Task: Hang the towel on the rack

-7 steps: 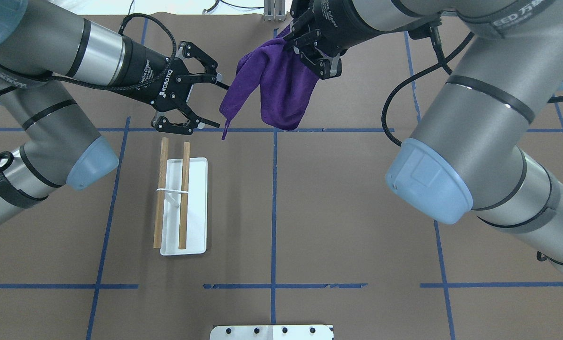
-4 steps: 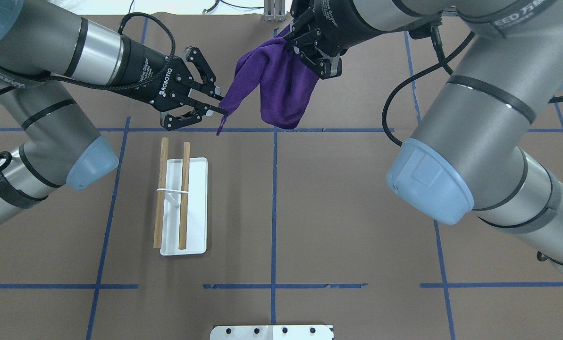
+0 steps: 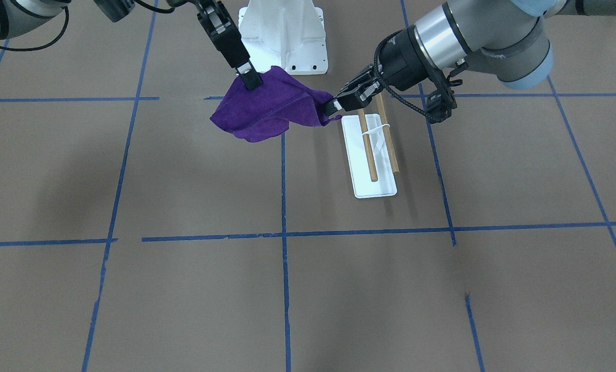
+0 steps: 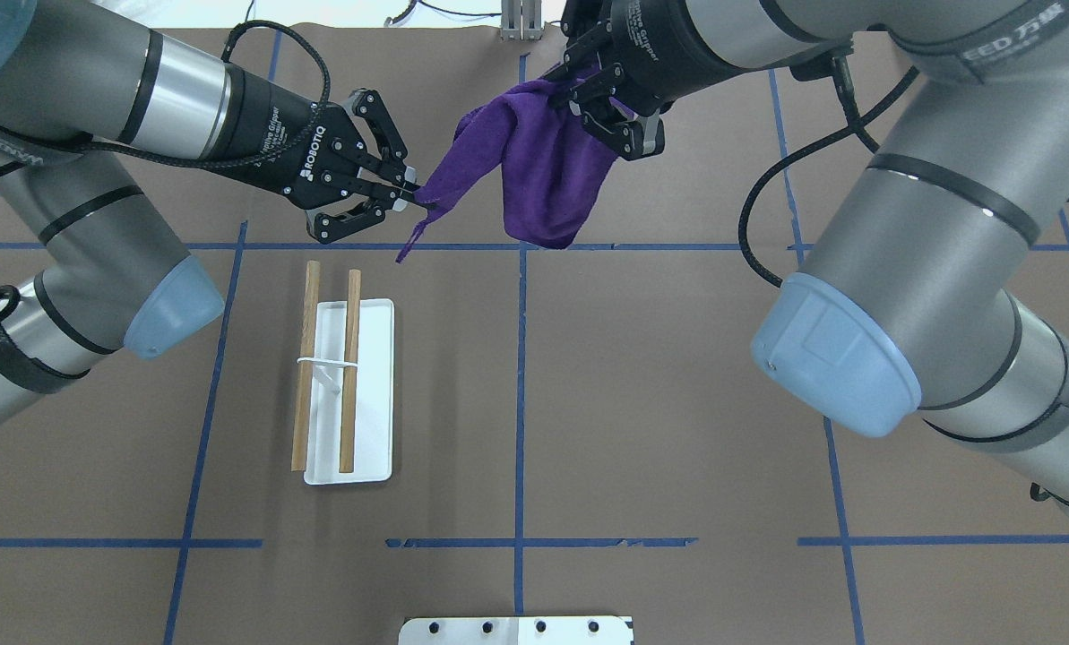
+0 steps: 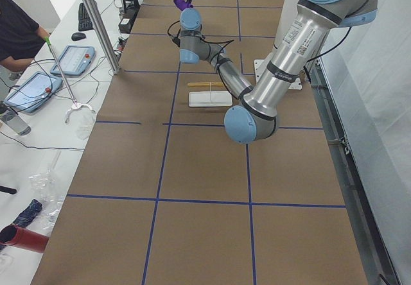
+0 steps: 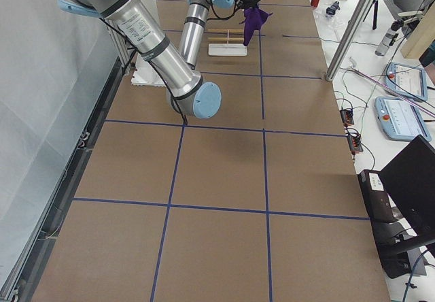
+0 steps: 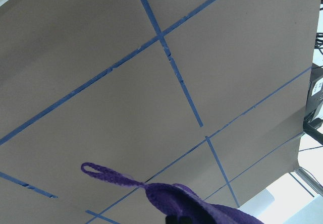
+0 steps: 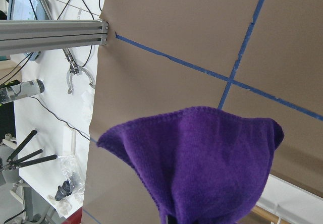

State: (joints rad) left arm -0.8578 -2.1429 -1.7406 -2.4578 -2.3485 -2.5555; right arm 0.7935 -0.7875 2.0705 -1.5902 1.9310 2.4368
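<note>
While I am holding the purple towel (image 4: 547, 175) up in the air between my two arms, none of it is touching the rack (image 4: 351, 358). My right gripper (image 4: 607, 106) is pinching the towel's bunched upper edge, fingers closed onto the cloth, and most of the fabric is drooping below that hold in a loose fold. My left gripper (image 4: 416, 199) is clamping a lower corner, jaws drawn together on it, so one edge is stretching in a slanted line between the two holds. The small hanging loop (image 7: 103, 172) is dangling free just past my left fingertips. The rack is standing on its white base (image 4: 373, 439) on the table (image 4: 677, 403), near my left gripper and below it, and both wooden bars are showing bare. I am judging the task to be about at its middle. The lifting and the two-handed hold are done. Spreading the cloth, carrying it over a bar, lowering it and letting go are all remaining.
</note>
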